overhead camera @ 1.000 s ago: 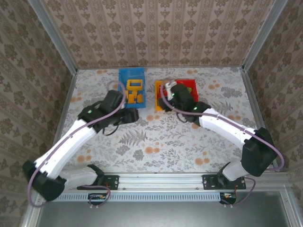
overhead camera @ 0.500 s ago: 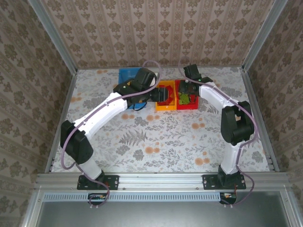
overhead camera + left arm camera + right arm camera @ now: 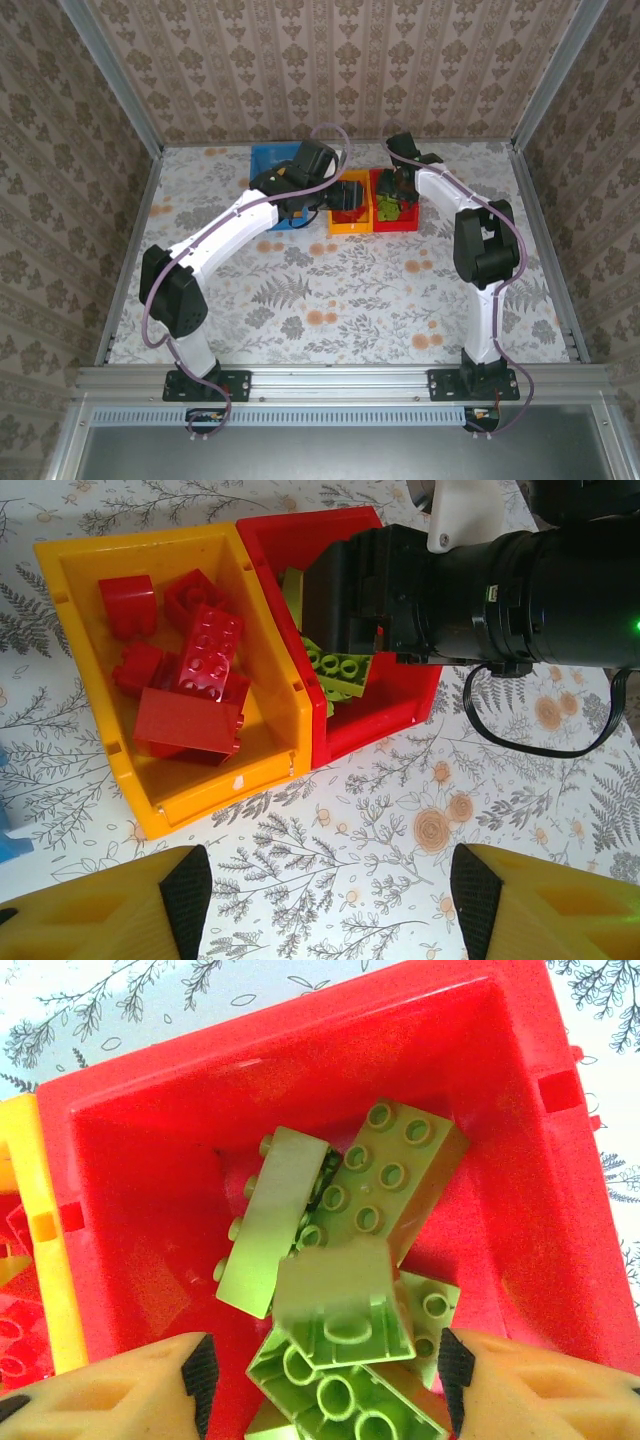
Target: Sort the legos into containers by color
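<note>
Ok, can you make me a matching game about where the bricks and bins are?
Things:
1. red bricks
2. green bricks
3. blue bin

Places:
A. in the red bin
B. at the left end of the row, seen from the top
C. in the yellow bin

Pairs: 1-C, 2-A, 3-B.

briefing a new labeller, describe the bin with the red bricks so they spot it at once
At the far side of the flowery table, bins stand in a row. Take the middle one, the yellow bin, between the blue bin and the red bin. It holds red bricks, while the red bin holds green bricks.
</note>
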Controlling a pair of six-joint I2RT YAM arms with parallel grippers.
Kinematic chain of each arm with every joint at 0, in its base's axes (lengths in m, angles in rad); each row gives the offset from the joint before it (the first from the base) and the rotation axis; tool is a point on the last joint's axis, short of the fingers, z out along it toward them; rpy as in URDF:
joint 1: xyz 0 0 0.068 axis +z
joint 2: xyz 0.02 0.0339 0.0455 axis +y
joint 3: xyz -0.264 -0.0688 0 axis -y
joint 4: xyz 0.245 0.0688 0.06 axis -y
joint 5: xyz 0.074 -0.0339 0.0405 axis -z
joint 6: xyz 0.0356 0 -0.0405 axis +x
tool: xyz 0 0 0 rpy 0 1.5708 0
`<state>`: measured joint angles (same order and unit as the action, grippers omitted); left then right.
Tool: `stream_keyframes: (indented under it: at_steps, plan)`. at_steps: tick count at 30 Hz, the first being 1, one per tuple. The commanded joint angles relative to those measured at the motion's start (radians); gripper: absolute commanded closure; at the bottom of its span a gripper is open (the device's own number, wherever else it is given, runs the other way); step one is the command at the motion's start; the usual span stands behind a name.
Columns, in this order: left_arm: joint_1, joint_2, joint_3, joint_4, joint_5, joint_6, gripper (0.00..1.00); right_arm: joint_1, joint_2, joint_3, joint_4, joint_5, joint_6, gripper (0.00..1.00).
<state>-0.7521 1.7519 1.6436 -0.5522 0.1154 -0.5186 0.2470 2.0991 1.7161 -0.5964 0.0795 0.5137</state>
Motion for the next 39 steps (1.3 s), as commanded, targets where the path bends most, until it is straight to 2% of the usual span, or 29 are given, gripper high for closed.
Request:
stream_keyframes:
  at_steps: [1,5,10,12,13,14,15,19,21,22,24,26,28,30,33,35,37,39]
  plan:
    - [0.004,-0.06,-0.004,-0.011,-0.023,0.018,0.32,0.011,-0.073,0.018,-0.031,0.026,0.002,0.34]
    - [0.029,-0.141,-0.073,-0.018,-0.067,-0.017,0.31,0.021,-0.201,-0.044,-0.01,0.055,-0.013,0.34]
    - [0.103,-0.295,-0.213,-0.054,-0.115,-0.093,0.27,0.021,-0.42,-0.223,0.046,0.094,-0.048,0.32]
    - [0.144,-0.363,-0.275,-0.09,-0.126,-0.122,0.22,0.02,-0.512,-0.306,0.053,0.092,-0.07,0.24]
    - [0.172,-0.4,-0.309,-0.116,-0.137,-0.134,0.19,0.02,-0.558,-0.35,0.054,0.083,-0.083,0.01]
    - [0.2,-0.442,-0.344,-0.132,-0.14,-0.141,0.04,0.018,-0.605,-0.396,0.053,0.064,-0.098,0.0]
    - [0.225,-0.476,-0.379,-0.138,-0.13,-0.143,0.0,0.016,-0.646,-0.438,0.054,0.047,-0.106,0.0]
    - [0.349,-0.623,-0.514,-0.151,-0.081,-0.113,0.0,0.017,-0.853,-0.618,0.054,0.016,-0.12,0.0]
    - [0.368,-0.67,-0.548,-0.196,-0.168,-0.082,0.0,0.018,-0.947,-0.685,0.054,0.056,-0.128,0.0]
    - [0.372,-0.689,-0.564,-0.221,-0.242,-0.07,0.0,0.017,-1.003,-0.729,0.053,0.134,-0.109,0.0]
    - [0.372,-0.707,-0.588,-0.275,-0.425,-0.094,0.0,0.016,-1.083,-0.819,0.131,0.27,-0.123,0.0]
    - [0.373,-0.704,-0.621,-0.308,-0.659,-0.165,0.0,0.009,-1.138,-0.904,0.209,0.376,-0.185,0.0]
    - [0.384,-0.712,-0.686,-0.233,-0.763,-0.127,0.0,-0.012,-1.157,-0.973,0.291,0.435,-0.263,0.0]
    - [0.387,-0.725,-0.826,0.031,-0.802,0.083,0.0,-0.034,-1.141,-1.018,0.351,0.46,-0.319,0.0]
    - [0.399,-0.701,-0.983,0.35,-0.848,0.308,0.0,-0.059,-1.071,-1.103,0.495,0.437,-0.4,0.0]
    - [0.442,-0.63,-1.029,0.493,-0.797,0.399,0.0,-0.061,-1.001,-1.151,0.613,0.43,-0.432,0.0]
    - [0.504,-0.561,-1.046,0.573,-0.693,0.408,0.0,-0.068,-0.943,-1.189,0.721,0.416,-0.437,0.0]
    - [0.542,-0.487,-1.06,0.658,-0.647,0.42,0.0,-0.08,-0.892,-1.23,0.856,0.391,-0.437,0.0]
